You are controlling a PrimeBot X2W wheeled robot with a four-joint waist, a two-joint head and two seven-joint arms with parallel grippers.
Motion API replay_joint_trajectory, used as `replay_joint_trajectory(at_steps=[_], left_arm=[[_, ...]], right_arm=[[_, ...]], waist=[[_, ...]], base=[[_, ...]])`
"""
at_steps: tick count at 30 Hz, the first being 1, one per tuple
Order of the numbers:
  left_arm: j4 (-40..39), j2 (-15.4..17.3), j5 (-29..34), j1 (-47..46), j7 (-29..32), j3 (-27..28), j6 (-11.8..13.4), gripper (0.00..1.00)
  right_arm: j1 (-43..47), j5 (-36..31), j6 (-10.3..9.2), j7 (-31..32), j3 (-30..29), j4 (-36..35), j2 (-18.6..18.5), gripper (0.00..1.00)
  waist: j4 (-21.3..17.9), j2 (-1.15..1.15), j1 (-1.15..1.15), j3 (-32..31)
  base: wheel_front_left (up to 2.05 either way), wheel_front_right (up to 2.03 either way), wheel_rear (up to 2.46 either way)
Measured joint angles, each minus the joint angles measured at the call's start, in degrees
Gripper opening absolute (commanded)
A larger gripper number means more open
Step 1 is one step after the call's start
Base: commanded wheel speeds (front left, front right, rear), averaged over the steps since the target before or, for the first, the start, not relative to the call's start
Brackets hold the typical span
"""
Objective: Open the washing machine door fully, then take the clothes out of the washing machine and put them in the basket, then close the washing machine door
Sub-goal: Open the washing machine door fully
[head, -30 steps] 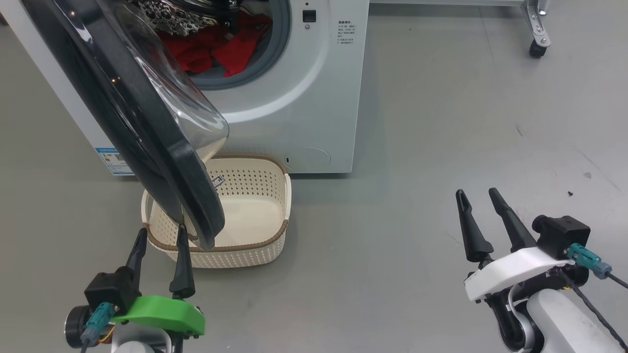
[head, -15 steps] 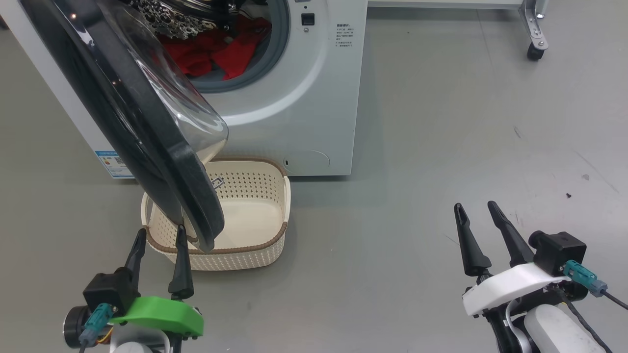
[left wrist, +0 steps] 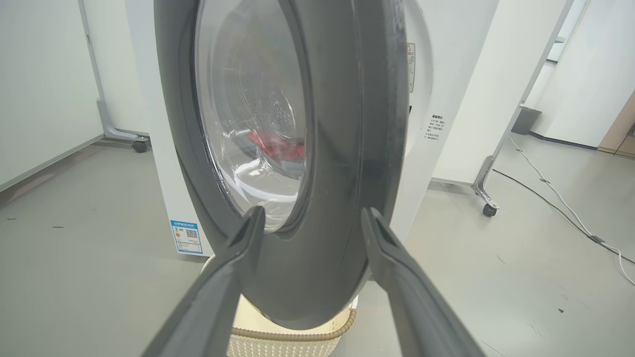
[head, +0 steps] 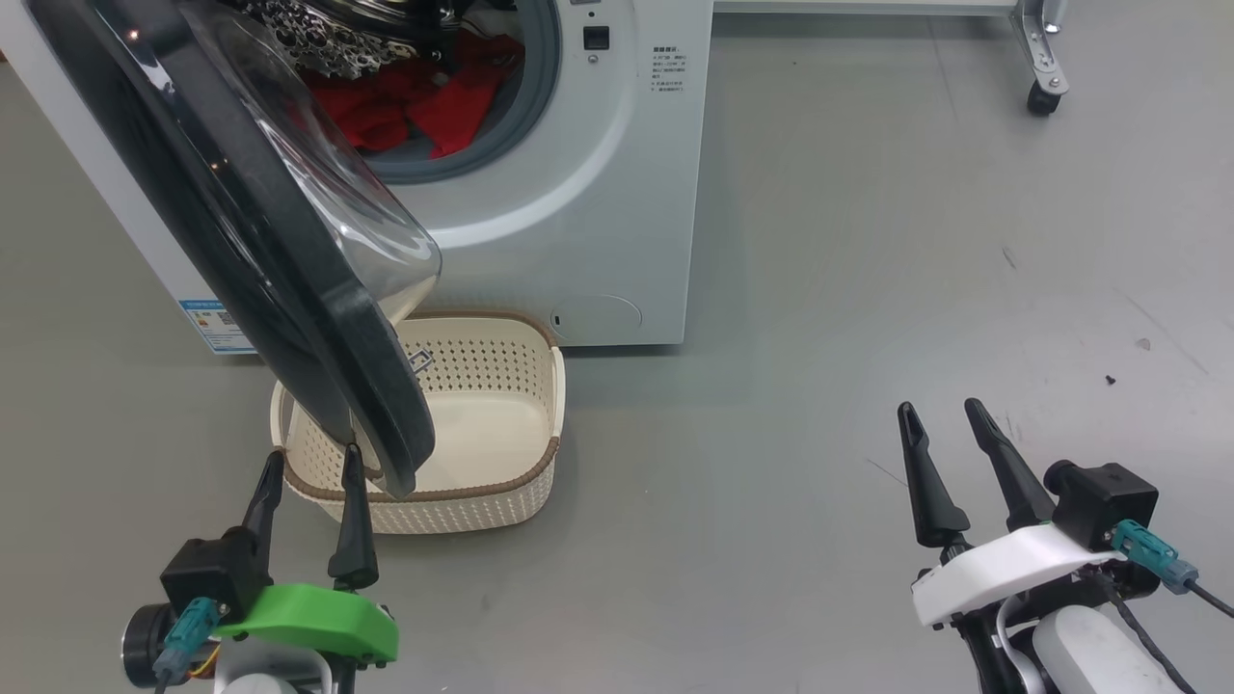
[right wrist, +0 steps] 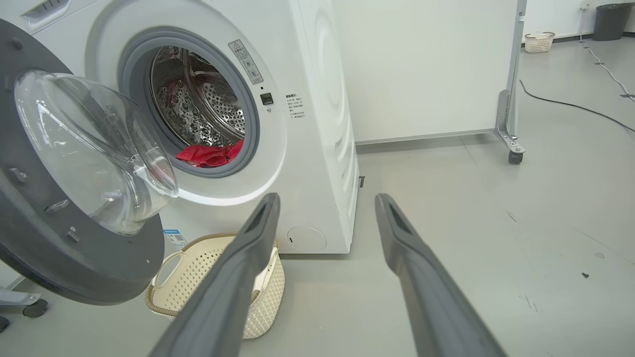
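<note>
- While the glossy black-rimmed washing machine door (head: 270,241) stands open, crumpled red clothes (head: 405,106) lie inside the white washing machine (head: 598,222).
- Perforated cream basket (head: 482,501) sits before the washing machine.
- Left hand (head: 313,451), right hand (head: 938,406): spread wide, empty.

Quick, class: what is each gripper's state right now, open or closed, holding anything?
Left gripper: open, holding nothing, near the lower edge of the washing machine door.
Right gripper: open, holding nothing.

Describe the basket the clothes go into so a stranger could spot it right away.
Find the big white washing machine with its black-rimmed door swung open. On the floor right at its foot, partly under that door, sits the basket: small, cream, with perforated sides and a brown woven-look rim.
</note>
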Motion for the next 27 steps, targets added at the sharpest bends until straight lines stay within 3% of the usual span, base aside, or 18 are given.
replay_joint_trajectory(at_steps=[27], left_arm=[[0.6,0.0,0.0,0.2,0.0,-0.5,-0.3,1.00]], right_arm=[[2.1,-2.9,1.94,0.0,-1.4,0.2,1.5,1.00]], waist=[[-0.8,0.00,0.00,-0.7]], base=[[0.00,0.00,0.00]])
